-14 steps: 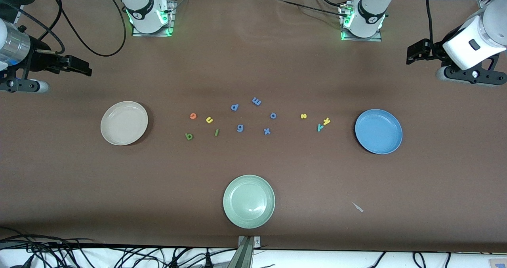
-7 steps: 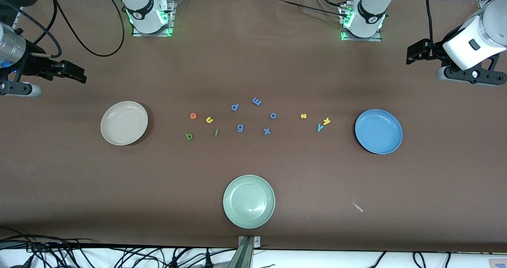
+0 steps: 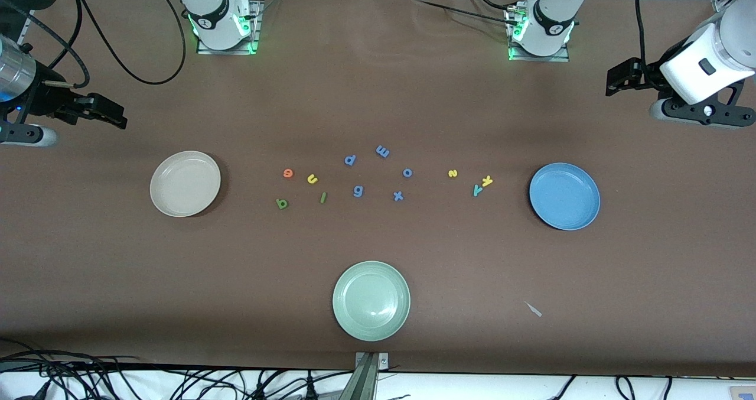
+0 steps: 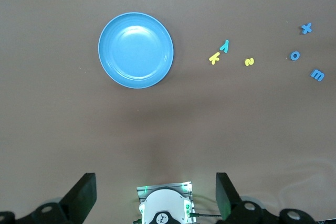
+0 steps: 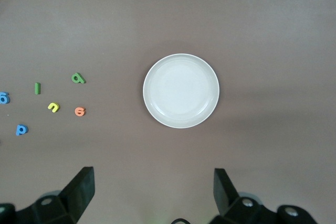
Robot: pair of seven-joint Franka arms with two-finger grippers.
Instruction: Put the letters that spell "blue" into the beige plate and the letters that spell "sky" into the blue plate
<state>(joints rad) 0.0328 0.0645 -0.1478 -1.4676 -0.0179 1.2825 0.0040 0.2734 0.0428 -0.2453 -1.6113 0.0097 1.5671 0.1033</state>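
Observation:
The beige plate [image 3: 185, 184] lies toward the right arm's end of the table and the blue plate [image 3: 564, 196] toward the left arm's end. Between them, near the beige plate, lie orange e [image 3: 287, 173], yellow u [image 3: 312, 179], dark green b [image 3: 282, 204] and green l [image 3: 322, 197]. Near the blue plate lie yellow s [image 3: 452, 173], yellow k [image 3: 486, 181] and teal y [image 3: 477, 191]. My right gripper [image 3: 121, 116] hangs open and empty high beside the beige plate [image 5: 181, 91]. My left gripper [image 3: 611, 82] hangs open and empty high beside the blue plate [image 4: 135, 50].
Several periwinkle-blue letters, among them m [image 3: 382, 150], o [image 3: 407, 172], g [image 3: 358, 191] and x [image 3: 398, 196], lie mid-table between the two letter groups. A pale green plate [image 3: 371, 301] sits nearer the front camera. A small white scrap [image 3: 533, 309] lies beside it.
My right gripper has drifted a little toward its own end of the table. The left arm, plates and letters have not moved.

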